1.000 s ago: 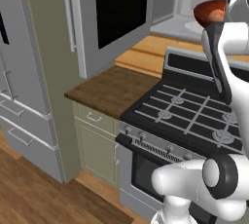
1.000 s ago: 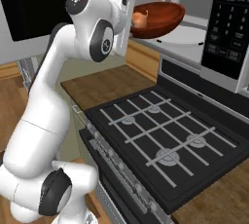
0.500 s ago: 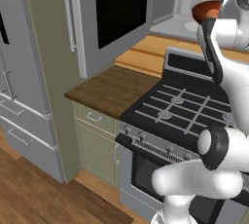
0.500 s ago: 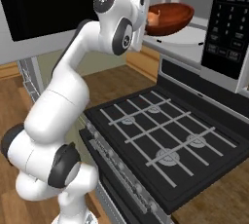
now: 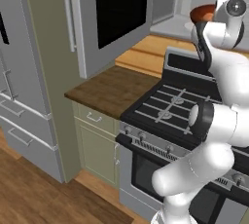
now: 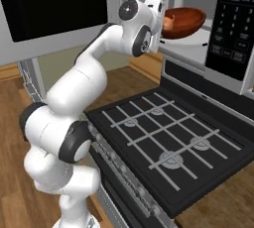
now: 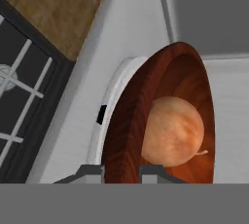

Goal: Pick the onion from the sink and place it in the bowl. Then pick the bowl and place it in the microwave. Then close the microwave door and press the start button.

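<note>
Gripping the bowl point(image 7: 165, 121) by its rim, your gripper point(image 7: 121, 170) holds it — onion point(image 7: 172, 130) inside — over the white turntable plate point(image 7: 109, 106) in the open microwave point(image 6: 233, 28), above the stove point(image 6: 168, 142).

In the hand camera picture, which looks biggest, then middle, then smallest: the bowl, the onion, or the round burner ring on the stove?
1. The bowl, biggest.
2. The onion, lying inside it.
3. The burner ring, smallest, though it is cut off at the edge and farther away, so unsure.
</note>
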